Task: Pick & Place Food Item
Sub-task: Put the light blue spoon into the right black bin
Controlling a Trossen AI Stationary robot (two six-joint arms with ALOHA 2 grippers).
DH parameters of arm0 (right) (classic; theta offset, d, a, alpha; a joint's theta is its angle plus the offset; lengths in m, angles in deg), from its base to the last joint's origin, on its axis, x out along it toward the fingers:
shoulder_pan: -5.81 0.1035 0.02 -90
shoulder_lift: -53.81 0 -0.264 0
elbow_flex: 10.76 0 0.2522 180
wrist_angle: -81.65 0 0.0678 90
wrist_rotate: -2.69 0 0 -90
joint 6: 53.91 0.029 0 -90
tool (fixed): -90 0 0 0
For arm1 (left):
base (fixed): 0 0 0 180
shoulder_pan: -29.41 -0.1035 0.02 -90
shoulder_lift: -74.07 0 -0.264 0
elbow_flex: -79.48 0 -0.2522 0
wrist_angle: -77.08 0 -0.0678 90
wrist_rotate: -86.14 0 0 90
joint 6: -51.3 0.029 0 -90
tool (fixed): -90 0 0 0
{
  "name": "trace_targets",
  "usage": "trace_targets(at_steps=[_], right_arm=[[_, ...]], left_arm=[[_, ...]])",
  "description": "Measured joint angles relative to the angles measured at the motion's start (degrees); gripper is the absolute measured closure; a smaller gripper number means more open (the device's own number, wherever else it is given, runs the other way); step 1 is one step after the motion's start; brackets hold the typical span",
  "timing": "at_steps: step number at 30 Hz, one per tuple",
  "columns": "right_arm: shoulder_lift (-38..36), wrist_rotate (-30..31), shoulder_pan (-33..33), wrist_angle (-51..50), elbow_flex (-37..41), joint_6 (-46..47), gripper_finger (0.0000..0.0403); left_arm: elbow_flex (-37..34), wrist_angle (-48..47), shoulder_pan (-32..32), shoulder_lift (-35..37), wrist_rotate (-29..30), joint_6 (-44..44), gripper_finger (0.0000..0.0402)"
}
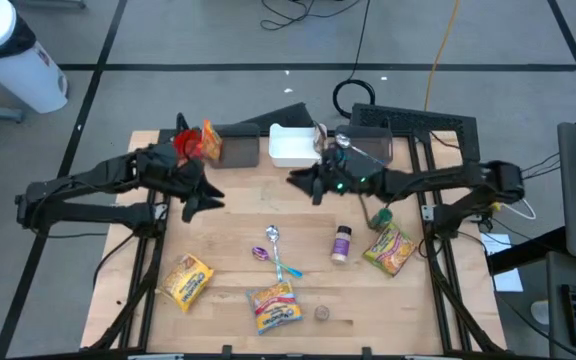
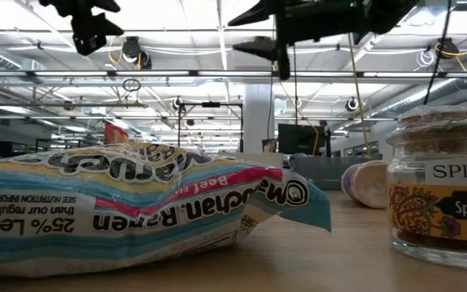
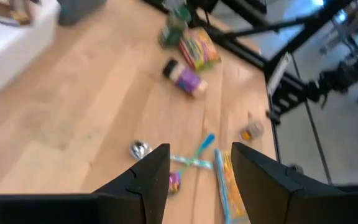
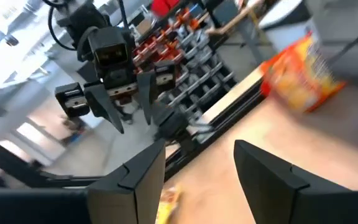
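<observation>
Starting at the left of the overhead frame, you have the left gripper (image 1: 211, 195) hanging above the wooden table (image 1: 238, 230), its fingers (image 3: 151, 180) spread apart with nothing between them; in its own wrist view you look down past them at the items scattered on the table. Just above and beside that arm, at the table's upper left, an orange snack bag (image 1: 209, 142) stands next to something red that you cannot make out. Toward the lower left lies a yellow ramen packet (image 1: 186, 279). Moving toward the centre, a white bin (image 1: 290, 146) sits at the top edge with some item inside it that is too small to identify. Below it, mid-frame, a spoon (image 1: 273, 239) and a blue-handled utensil (image 1: 286, 266) lie close together, and under them at the bottom edge is a second ramen packet (image 1: 273, 305), which fills the near foreground of the table-level view. Right of centre, the right gripper (image 1: 296, 180) hovers just below the bin, its fingers (image 4: 135, 180) parted and holding nothing. Further right you see a spice jar (image 1: 340, 243) lying on its side, then a green-topped bottle (image 1: 380, 216) touching a third ramen packet (image 1: 389, 249) near the right edge.
</observation>
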Motion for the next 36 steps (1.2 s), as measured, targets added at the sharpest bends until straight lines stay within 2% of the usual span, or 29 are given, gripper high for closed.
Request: trace_targets(at_steps=[8,15,20,22,26,29,32,34,36], right_arm=[[11.2,0.0,4.5,14.4,0.0,9.8,0.0221],[16.8,0.2,5.5,23.2,0.0,16.1,0.0218],[17.4,1.9,5.6,26.4,0.0,17.3,0.0219],[17.5,3.5,5.6,26.9,0.0,17.1,0.0218],[17.5,5.4,4.9,31.4,0.0,18.6,0.0216],[17.0,-2.7,3.2,35.7,0.0,12.5,0.0216],[12.4,-8.6,2.8,34.5,0.1,6.8,0.0217],[7.3,-10.9,3.6,28.2,0.0,1.8,0.0221],[1.3,-12.1,5.0,16.7,0.0,-5.1,0.0227]], left_arm=[[-7.9,3.6,5.5,0.0,0.0,-4.3,0.0225],[-18.6,19.1,8.9,0.0,0.0,-13.8,0.0225],[-23.5,29.9,11.5,0.0,0.2,-17.1,0.0225],[-24.4,32.4,12.4,0.0,1.7,-18.9,0.0225],[-24.6,35.5,14.4,0.0,8.6,-21.0,0.0225],[-24.6,40.3,15.7,0.0,13.7,-21.8,0.0225],[-24.6,44.6,16.4,0.0,17.3,-22.3,0.0225],[-24.6,46.2,16.7,0.0,19.9,-24.1,0.0225],[-24.6,46.6,17.3,0.0,23.3,-26.6,0.0225]])
